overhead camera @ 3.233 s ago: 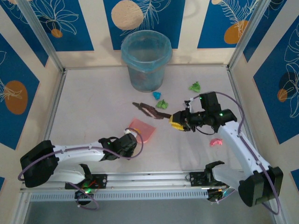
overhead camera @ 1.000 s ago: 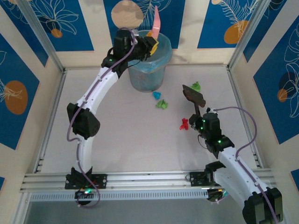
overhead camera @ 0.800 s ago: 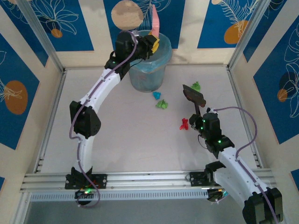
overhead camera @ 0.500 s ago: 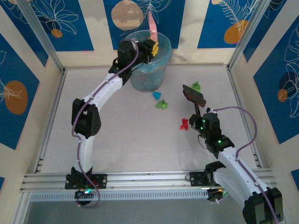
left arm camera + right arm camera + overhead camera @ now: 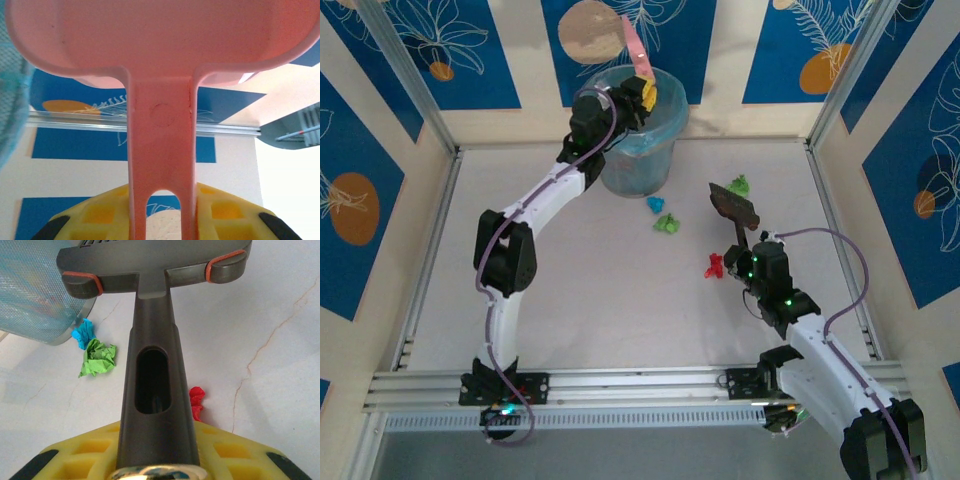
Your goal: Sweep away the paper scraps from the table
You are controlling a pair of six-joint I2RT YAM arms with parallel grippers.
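- While poised high over the rim of the blue bin (image 5: 638, 150) at the far side, clamps the handle of the pink dustpan (image 5: 633, 45) in the left gripper (image 5: 643, 93), yellow fingers (image 5: 95, 215) narrow around the stem.
- Holds that pan tilted, scoop end uppermost, above the bin and in front of the far wall.
- On the right and nearer, grips the dark brush (image 5: 734, 208) in the right gripper (image 5: 748, 262), pads (image 5: 85, 450) closed tight on its handle, brush head pointing to the far side.
- Finds four of the paper scraps (image 5: 667, 223) lying on the table (image 5: 520, 250): a cyan and a green one close together just near-right of the bin, another green one at the far edge of the brush head, and a red one just left of the right gripper.
- From the right wrist, sees the red wad just right of the brush handle, with the cyan and green pair left of it by the bin's blue wall.
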